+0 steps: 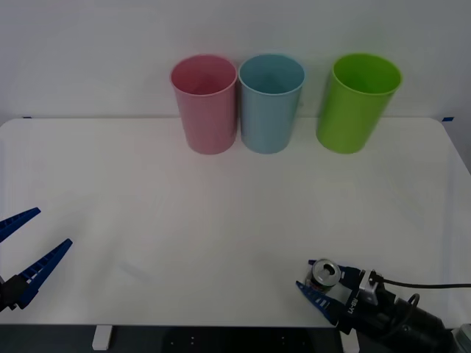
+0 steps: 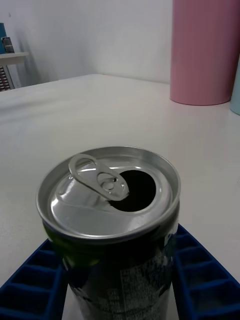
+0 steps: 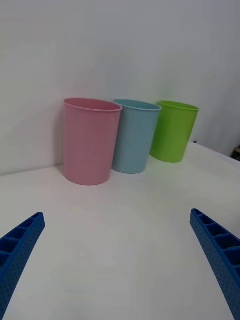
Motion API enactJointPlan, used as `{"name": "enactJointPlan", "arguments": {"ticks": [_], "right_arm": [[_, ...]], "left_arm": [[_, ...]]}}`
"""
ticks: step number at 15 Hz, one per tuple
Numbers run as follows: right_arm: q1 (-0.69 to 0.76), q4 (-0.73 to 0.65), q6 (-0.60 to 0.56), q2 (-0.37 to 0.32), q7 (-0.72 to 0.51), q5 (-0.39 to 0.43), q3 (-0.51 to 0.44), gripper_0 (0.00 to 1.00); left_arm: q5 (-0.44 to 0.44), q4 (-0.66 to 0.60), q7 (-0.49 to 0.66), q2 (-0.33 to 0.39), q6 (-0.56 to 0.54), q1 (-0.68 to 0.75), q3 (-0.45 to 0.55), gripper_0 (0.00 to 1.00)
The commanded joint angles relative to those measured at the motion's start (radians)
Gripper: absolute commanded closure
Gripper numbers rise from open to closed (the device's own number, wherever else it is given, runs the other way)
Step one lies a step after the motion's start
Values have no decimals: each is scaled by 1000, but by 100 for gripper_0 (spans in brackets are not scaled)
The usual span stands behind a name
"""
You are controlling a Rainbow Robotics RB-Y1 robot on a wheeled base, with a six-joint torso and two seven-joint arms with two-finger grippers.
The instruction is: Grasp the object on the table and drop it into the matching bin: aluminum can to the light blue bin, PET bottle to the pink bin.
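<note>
My right gripper (image 1: 318, 285) sits low at the near right part of the table (image 1: 221, 213), and the aluminum can (image 1: 324, 273) stands upright between its blue ribbed fingers (image 2: 202, 280). From my right wrist the can (image 2: 110, 220) is very close: silver top, pull-tab bent up, the mouth open and dark, the dark printed side running down between the two fingers. The fingers lie close along both sides of the can, but I cannot tell from these views whether the pads press on it or stand just off it. The can's base is hidden, so I cannot say whether it rests on the table.

My left gripper (image 1: 26, 246) is at the near left edge of the table, well apart from the can, with its fingers (image 3: 220, 255) spread wide and nothing between them — only white tabletop.

At the far side of the table three bins stand in a row. The pink bin (image 1: 204, 103) is on the left and the light blue bin (image 1: 270, 101) stands just beside it, touching or nearly so. The lime green bin (image 1: 359, 101) stands a little apart on the right. All three are upright and open at the top. The pink bin (image 2: 205, 50) also shows beyond the can from my right wrist, with a sliver of the light blue bin (image 2: 236, 95) beside it.
</note>
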Motion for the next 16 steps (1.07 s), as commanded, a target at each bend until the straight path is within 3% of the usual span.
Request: {"name": "enactJointPlan", "arguments": {"ticks": [1, 10, 16], "right_arm": [[0, 0, -2, -1, -7, -1, -2, 100], [15, -43, -5, -1, -44, -27, -43, 100], [142, -313, 58, -15, -262, -25, -104, 100]], "left_arm": [[0, 0, 0, 0, 0, 0, 0, 0], [0, 0, 0, 0, 0, 0, 0, 0], [0, 0, 0, 0, 0, 0, 0, 0]]}}
